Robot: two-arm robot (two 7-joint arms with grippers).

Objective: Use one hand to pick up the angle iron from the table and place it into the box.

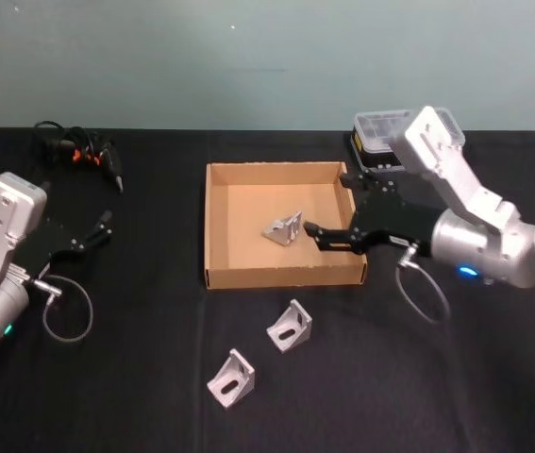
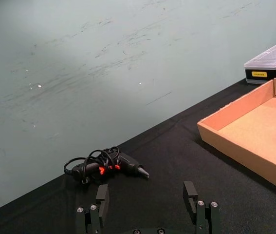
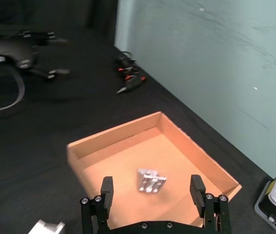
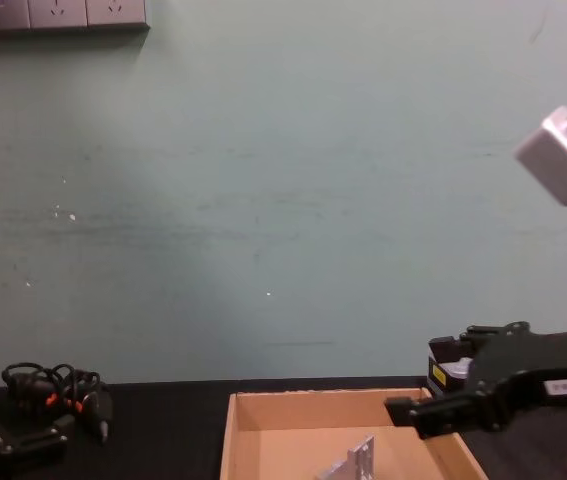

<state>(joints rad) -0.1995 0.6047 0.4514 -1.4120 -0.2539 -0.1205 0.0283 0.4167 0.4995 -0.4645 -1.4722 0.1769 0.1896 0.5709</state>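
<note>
Reaching in from the right edge of the table (image 1: 456,396), the right gripper (image 1: 319,238) is held above the right wall of the box (image 1: 212,226), with its two black fingers spread apart and nothing gripped between them. One angle iron (image 1: 284,227) is seen lying on the box floor, slightly right of the middle and just beside the fingertips; from the side, the gripper is shown level with the box rim, above the part rather than on it. The shallow brown cardboard box is set at the middle of the table, closer to the far edge. A second angle iron (image 1: 290,326) and a third angle iron (image 1: 231,377) are left on the table between the box's near wall and the near edge, close together but apart. The left gripper (image 1: 103,229) is parked near the left edge, its fingers also apart and empty. A clear-lidded plastic case (image 1: 380,132) is placed by the box's far right corner, and a black corded tool (image 1: 83,151) is found toward the far left corner.
</note>
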